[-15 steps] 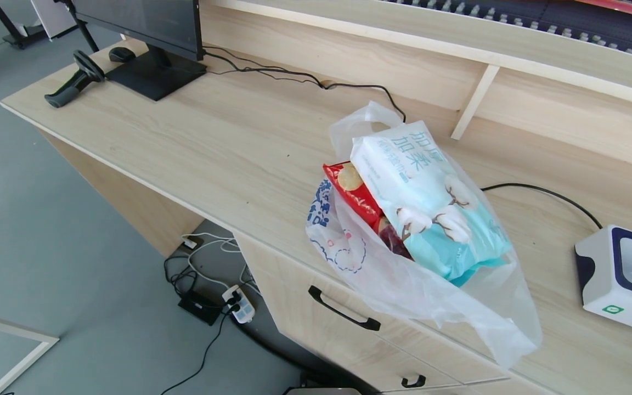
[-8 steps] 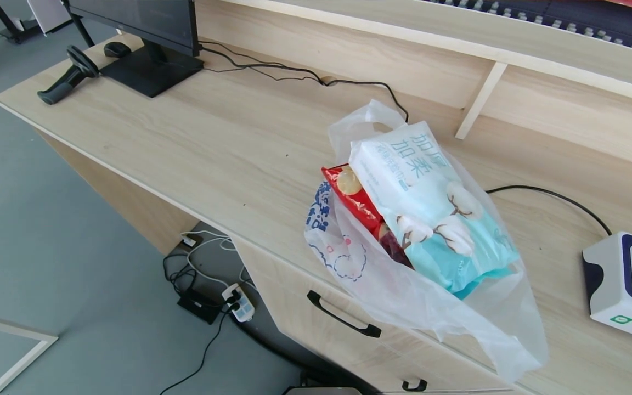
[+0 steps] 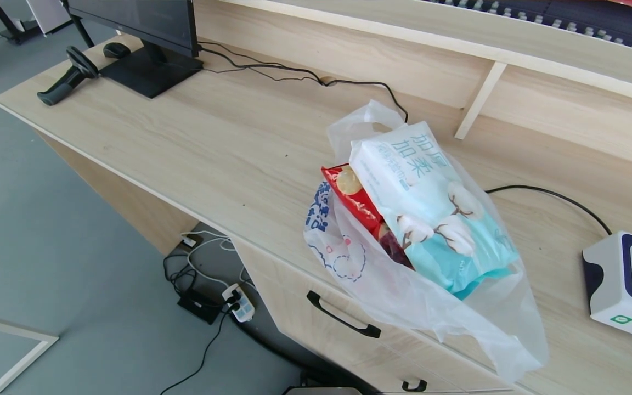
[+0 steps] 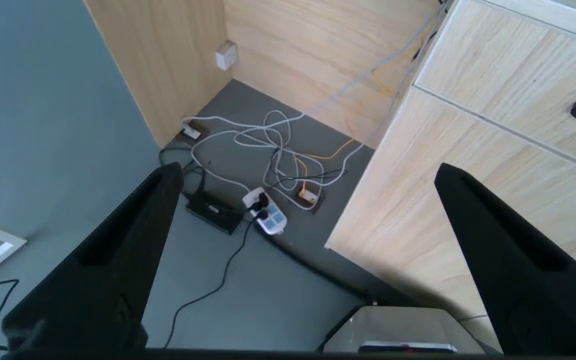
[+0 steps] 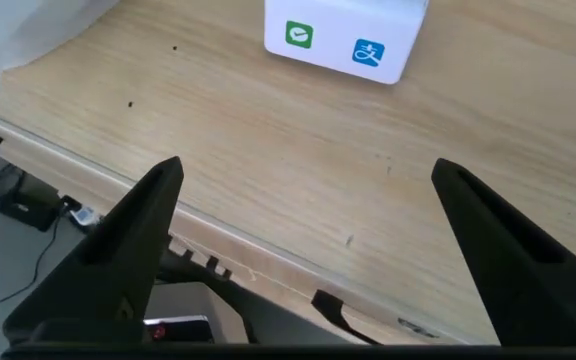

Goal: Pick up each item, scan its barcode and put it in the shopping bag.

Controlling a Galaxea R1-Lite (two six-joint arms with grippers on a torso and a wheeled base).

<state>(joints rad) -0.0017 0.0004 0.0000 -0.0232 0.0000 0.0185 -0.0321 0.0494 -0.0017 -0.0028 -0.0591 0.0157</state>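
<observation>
Since the tissue pack [image 3: 431,208] and the snack pack [image 3: 351,195] both sit in the bag [image 3: 458,323], I judge the task at or near its end. The bag lies slumped on the tabletop [image 3: 212,142] at the front edge, its plastic reaching that edge and perhaps lapping over it. Both packs stick out of the mouth, the tissue pack on top. The scanner [image 3: 628,280] stands toward the right edge, apart from the bag.

Left hand [image 4: 308,170]: fingers spread, empty, high above the floor cables [image 4: 258,150] beside the drawers [image 4: 508,130]. Right hand [image 5: 306,165]: fingers spread, empty, above the front edge just before the scanner.

Risk: a brush against the bag could tip it off the front edge. The slick tissue pack could slide out of the open mouth.
</observation>
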